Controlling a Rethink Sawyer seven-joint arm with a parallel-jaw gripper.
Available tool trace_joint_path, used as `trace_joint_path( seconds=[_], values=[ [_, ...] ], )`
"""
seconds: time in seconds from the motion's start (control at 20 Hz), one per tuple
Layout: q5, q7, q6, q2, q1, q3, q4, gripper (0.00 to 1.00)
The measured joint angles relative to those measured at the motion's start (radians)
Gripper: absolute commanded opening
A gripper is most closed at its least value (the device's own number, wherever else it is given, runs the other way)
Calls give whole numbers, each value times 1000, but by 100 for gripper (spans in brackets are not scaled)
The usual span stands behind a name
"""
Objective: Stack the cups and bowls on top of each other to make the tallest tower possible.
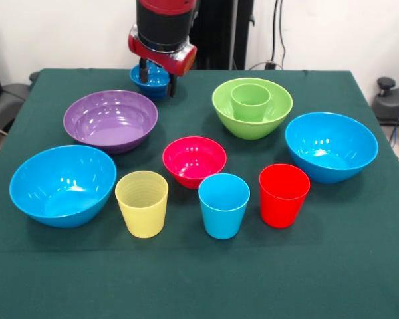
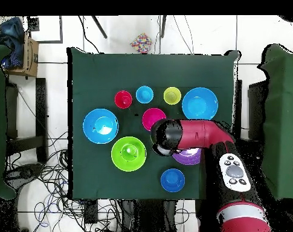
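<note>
My gripper point(image 1: 159, 76) hangs open and empty, high over the gap between the purple bowl point(image 1: 110, 119) and the pink-red bowl point(image 1: 194, 161). In the front view it overlaps the small dark blue bowl point(image 1: 153, 83), which sits on the table behind it. The green cup point(image 1: 251, 100) stands inside the lime green bowl point(image 1: 253, 126). Two large light blue bowls point(image 1: 63, 185) point(image 1: 330, 146) sit at either side. The yellow cup point(image 1: 141, 203), light blue cup point(image 1: 224, 205) and red cup point(image 1: 284, 195) stand upright in the front row. In the overhead view my gripper point(image 2: 162, 142) and arm hide most of the purple bowl point(image 2: 191, 159).
A dark green cloth point(image 1: 199, 279) covers the table. In the overhead view the dark blue bowl point(image 2: 173, 180) sits alone near my base, beside the lime green bowl point(image 2: 117, 158). Chairs and cables surround the table.
</note>
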Motion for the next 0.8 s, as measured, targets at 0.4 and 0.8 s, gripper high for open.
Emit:
trace_joint_path(
  seconds=[0.4, 0.8],
  values=[
    [-50, 0, 0, 31, -5, 2, -43, 100],
    [-56, 0, 0, 68, -6, 6, -113, 100]
  ],
)
